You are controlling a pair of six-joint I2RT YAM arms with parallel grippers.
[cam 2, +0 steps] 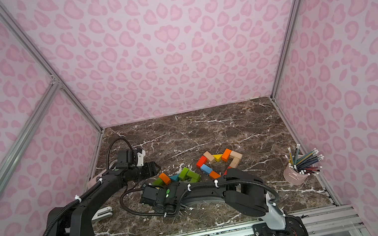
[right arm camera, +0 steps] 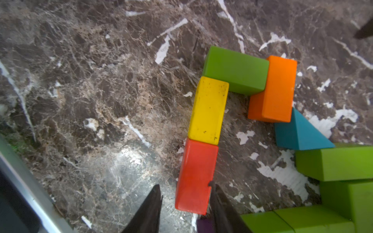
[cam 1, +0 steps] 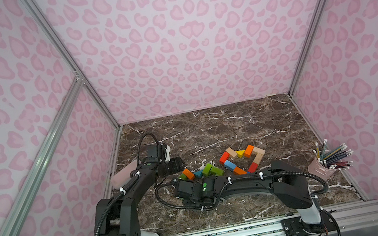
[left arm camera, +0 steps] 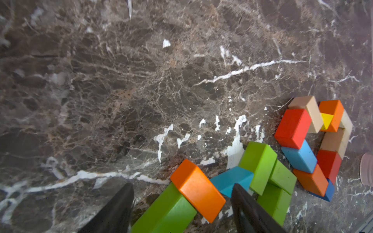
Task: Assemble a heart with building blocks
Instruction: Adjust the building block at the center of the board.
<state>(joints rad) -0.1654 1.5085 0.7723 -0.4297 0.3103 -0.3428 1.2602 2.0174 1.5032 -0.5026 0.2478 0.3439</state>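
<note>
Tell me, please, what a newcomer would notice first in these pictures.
The pink spotted walls fill most of both top views. On the dark marble table, a small heart-shaped outline of bright blocks lies right of centre, with a looser chain of green, orange and blue blocks on its left. A pink cup of pencils stands at the table's right edge.

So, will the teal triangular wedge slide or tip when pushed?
The teal triangular wedge rests on a flat face, so it probably slides, not rolls. Small solid block: likely rigid, light. Its sloped sides may slip from a pinch.
</note>
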